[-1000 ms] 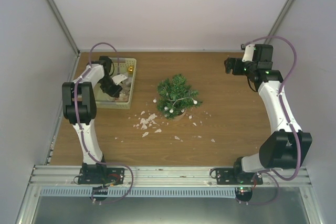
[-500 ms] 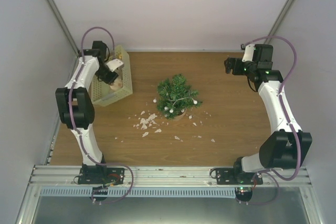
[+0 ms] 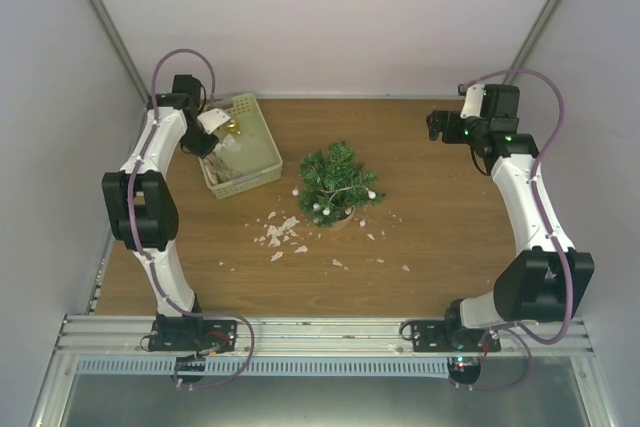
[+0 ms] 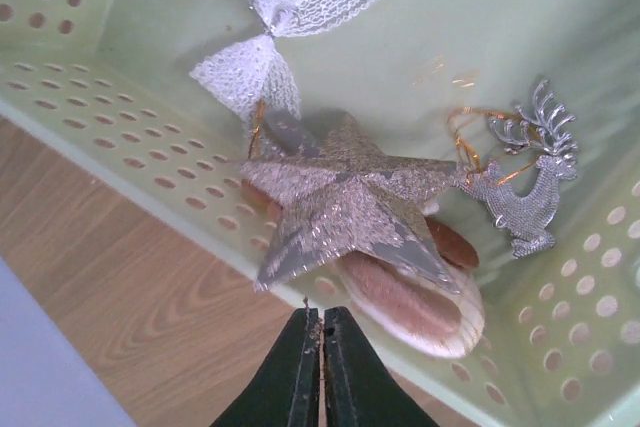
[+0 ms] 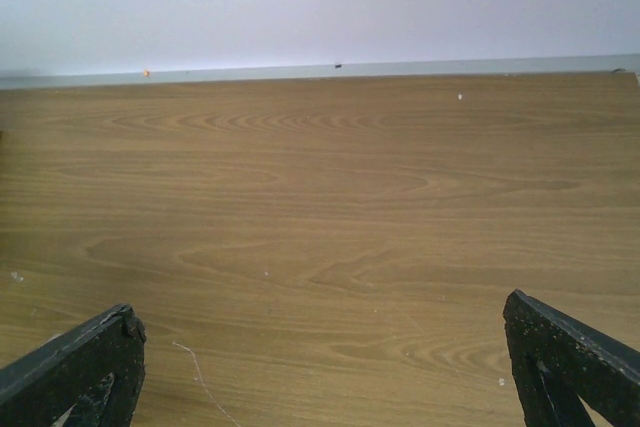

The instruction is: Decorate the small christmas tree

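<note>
- The wooden table (image 3: 450,247) carried everything, with the small christmas tree (image 3: 338,179) standing upright near its middle, white balls (image 3: 371,194) hanging on the branches.
- The pale green perforated basket (image 3: 262,152) lay to the left of the tree and a little further back, skewed to the table edge and apart from the branches.
- The right gripper (image 3: 434,125) hovered well to the right of the tree and further back; its wrist view showed the jaws spread wide (image 5: 320,327) over bare wood, grasping nothing.
- The left gripper (image 3: 205,142) was at the basket's side away from the tree, jaws clenched together (image 4: 321,315) (a fine thread showed at the tips, though I could not tell whether it was pinched).
- A glittery champagne star (image 4: 345,197) lay inside the basket wall (image 4: 120,157), just beyond those tips.
- A silver reindeer (image 4: 525,187) with a gold loop lay beside the star.
- A white mesh bow (image 4: 280,17) lay deeper in the basket.
- White flakes (image 3: 280,232) littered the wood just in front of the tree, to its left.
</note>
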You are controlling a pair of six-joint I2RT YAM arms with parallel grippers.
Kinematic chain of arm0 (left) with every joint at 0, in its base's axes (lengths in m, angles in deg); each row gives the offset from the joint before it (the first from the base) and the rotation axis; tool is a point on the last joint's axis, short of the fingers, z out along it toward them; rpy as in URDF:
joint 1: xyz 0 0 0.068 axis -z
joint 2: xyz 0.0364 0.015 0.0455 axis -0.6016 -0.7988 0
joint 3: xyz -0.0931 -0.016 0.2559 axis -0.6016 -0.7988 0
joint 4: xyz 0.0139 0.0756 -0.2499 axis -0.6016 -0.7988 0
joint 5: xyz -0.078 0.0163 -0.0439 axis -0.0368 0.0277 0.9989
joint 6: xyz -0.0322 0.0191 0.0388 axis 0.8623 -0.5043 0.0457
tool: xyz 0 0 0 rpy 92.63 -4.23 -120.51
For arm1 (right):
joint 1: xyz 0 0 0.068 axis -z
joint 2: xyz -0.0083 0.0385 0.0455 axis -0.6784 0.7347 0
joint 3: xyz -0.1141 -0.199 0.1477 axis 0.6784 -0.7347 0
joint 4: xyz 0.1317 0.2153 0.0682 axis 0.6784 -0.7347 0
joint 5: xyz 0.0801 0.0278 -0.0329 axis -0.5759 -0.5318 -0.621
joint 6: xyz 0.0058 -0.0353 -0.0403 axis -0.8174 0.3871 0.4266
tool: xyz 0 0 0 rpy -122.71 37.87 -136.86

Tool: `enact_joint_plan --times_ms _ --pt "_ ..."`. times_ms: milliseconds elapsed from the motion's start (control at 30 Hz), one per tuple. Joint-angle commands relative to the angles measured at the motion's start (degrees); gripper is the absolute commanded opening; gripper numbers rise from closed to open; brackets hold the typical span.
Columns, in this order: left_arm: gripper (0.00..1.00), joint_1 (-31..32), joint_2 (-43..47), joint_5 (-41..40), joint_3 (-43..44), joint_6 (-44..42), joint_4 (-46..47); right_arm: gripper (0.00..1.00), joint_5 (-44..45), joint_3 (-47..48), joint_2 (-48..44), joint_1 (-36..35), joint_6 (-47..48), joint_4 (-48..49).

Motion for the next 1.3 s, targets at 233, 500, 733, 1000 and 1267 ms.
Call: enact_joint_plan --times_ms 233,500,733,1000,1267 --pt "0.09 0.7 -7.8 2.6 0.6 1.9 4.5 0.97 0.1 -0.4 -2.2 -0.4 0.7 0.3" --pt "0.47 1.1 -6.5 -2.2 -2.2 -0.1 5.6 0.98 0.1 -0.9 -2.4 -0.4 0.6 0.4" --pt "0.48 -2.0 -7.4 -9.1 -0.8 -5.1 9.4 0.98 -0.2 -1.9 -2.8 -0.5 0.6 0.5" --pt "0.51 -4.8 -8.3 -12.3 3.1 -10.2 10.4 0.99 -0.5 -2.6 -3.2 -0.5 0.5 0.7" --pt "0.53 -4.7 -6.9 -3.2 6.1 -8.6 3.4 0.99 -0.9 -3.0 -3.5 -0.6 0.0 1.0"
